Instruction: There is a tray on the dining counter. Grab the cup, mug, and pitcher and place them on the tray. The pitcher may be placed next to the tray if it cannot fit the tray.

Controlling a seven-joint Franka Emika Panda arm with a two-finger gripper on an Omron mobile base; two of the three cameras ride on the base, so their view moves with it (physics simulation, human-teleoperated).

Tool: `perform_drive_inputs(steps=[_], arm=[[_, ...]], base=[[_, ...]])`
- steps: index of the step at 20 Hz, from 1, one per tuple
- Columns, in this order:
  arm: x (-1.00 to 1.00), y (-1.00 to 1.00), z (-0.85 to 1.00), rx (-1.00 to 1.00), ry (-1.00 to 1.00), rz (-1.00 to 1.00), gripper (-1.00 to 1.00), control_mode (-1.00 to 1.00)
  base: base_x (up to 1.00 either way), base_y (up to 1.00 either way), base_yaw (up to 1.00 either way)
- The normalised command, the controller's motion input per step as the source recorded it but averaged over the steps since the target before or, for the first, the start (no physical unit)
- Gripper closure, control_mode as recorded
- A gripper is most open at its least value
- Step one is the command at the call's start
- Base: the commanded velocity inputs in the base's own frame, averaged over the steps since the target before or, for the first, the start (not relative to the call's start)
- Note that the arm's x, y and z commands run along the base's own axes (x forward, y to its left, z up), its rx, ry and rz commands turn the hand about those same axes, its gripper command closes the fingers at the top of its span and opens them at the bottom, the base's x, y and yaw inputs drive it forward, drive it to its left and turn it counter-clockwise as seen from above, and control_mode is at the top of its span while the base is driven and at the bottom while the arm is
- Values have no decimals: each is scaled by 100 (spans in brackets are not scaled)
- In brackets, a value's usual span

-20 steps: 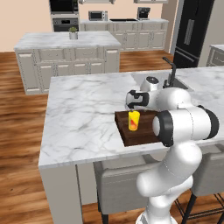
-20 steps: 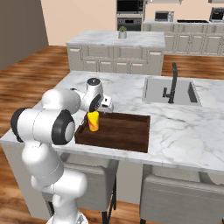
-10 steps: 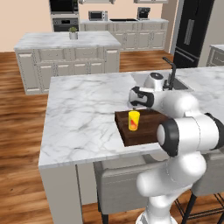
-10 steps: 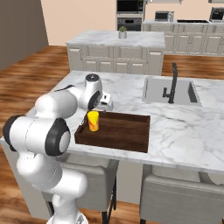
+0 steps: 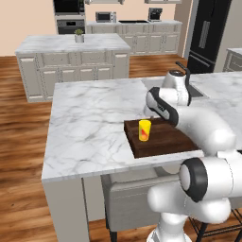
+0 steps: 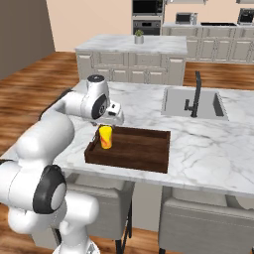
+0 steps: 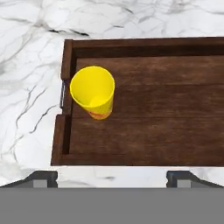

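The yellow cup stands upright at the left end of the dark wooden tray, inside its rim; I also see the cup on the tray from both sides. The tray lies near the front edge of the marble dining counter. My gripper hangs above the tray's left part, open, clear of the cup, with nothing between its fingers. The mug and the pitcher are out of view.
An inset sink with a black faucet lies behind the tray to the right. Grey stools stand under the counter's front edge. A marble island with a potted plant stands across the wooden floor.
The hand has drawn up and away from the cup with its jaws wide, and the arm's elbow has swung. The cup stays standing in the same spot on the tray.
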Motion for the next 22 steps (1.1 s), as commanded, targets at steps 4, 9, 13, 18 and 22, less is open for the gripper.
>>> perform_drive_inputs(steps=[4,9,13,18,22], arm=[[-88,8,61,-2,11,0,-100,-100],[-80,1,56,0,4,0,-100,-100],[-69,5,45,0,1,0,-100,-100],[-42,27,29,0,2,0,-100,-100],[-28,17,4,0,0,0,-100,-100]], base=[[0,0,0],[0,0,0],[0,0,0],[0,0,0],[0,0,0]])
